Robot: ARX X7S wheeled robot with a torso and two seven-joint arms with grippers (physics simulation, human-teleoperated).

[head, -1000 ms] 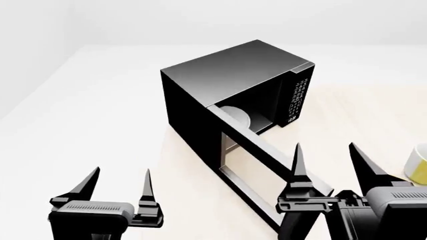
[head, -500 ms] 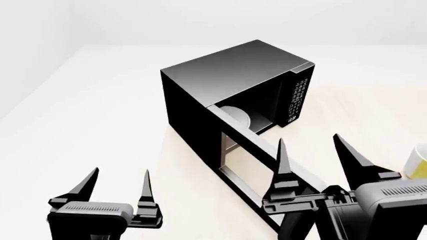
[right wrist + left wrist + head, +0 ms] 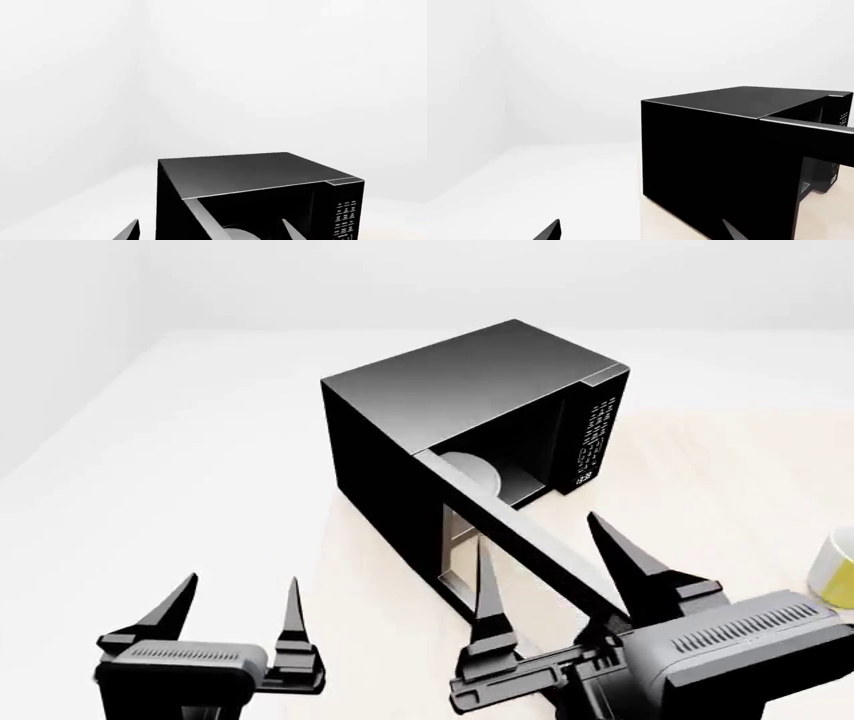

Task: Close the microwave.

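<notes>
on the left side of the head view, the left end effector (image 3: 238, 612) hangs low over the pale counter (image 3: 360, 640). its two pointed black fingers are apart and hold nothing. it is well apart from everything else.

in the middle sits the big shiny black box microwave (image 3: 467, 390), resting on the counter. its door (image 3: 534, 550) is swung wide open and sticks out toward the robot. inside you can see part of a white round plate (image 3: 470, 472). the strip with small white buttons (image 3: 591, 440) runs down the right side of the front. in the left wrist view the microwave (image 3: 714, 160) shows its dark side wall, and in the right wrist view the microwave (image 3: 260, 195) shows its top and open front.

further right, the right end effector (image 3: 550, 558) has its black fingers spread apart, one on each side of the open door's edge. it may be touching the door, but this is hard to tell.

at the far right edge stands a yellow and white cup (image 3: 837, 570), only partly in view.
</notes>
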